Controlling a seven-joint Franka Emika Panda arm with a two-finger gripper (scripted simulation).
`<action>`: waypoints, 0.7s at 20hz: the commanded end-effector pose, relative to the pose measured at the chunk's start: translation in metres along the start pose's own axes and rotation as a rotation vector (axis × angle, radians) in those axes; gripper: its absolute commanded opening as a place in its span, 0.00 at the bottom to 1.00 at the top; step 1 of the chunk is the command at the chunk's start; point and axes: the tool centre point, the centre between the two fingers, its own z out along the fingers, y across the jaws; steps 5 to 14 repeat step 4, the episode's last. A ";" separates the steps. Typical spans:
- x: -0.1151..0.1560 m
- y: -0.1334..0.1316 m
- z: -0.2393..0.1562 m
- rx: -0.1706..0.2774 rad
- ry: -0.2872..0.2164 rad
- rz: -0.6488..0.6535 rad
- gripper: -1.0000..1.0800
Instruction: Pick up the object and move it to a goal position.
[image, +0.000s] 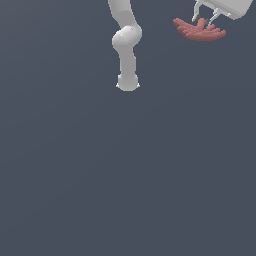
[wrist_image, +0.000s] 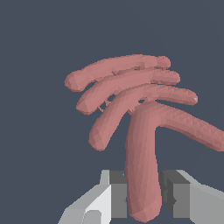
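wrist view is showing you the object (wrist_image: 142, 144), a salmon-red bunch of curved pieces, with its thickest piece running down between the two grey pads (wrist_image: 117, 194). the gripper (wrist_image: 142, 197) is grasping that piece; the jaws are clenching on it from both sides, and the other pieces are fanning out beyond the fingertips, free of any contact.

in the exterior view the object (image: 200, 31) is hanging under the gripper (image: 204, 21) near the top of the picture, toward that view's right, and it is looking lifted off the dark floor (image: 125, 175), though you are getting no shadow to confirm how high. the arm (image: 127, 45) is standing well apart, toward that view's left.

no goal marker is showing in either picture, so you are judging the carry step blind on target.

to do this step well, you are wanting to keep the squeeze steady, since the grip is sitting on one piece at the end of the bunch and the fan's weight is lying off to one side. travel smoothly, avoid sharp wrist turns, and watch for the piece sliding between the pads.
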 end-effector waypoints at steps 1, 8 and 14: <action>0.000 0.000 -0.006 -0.001 0.000 0.000 0.00; 0.001 0.000 -0.008 -0.001 0.000 0.000 0.00; 0.001 0.000 -0.008 -0.001 0.000 0.000 0.00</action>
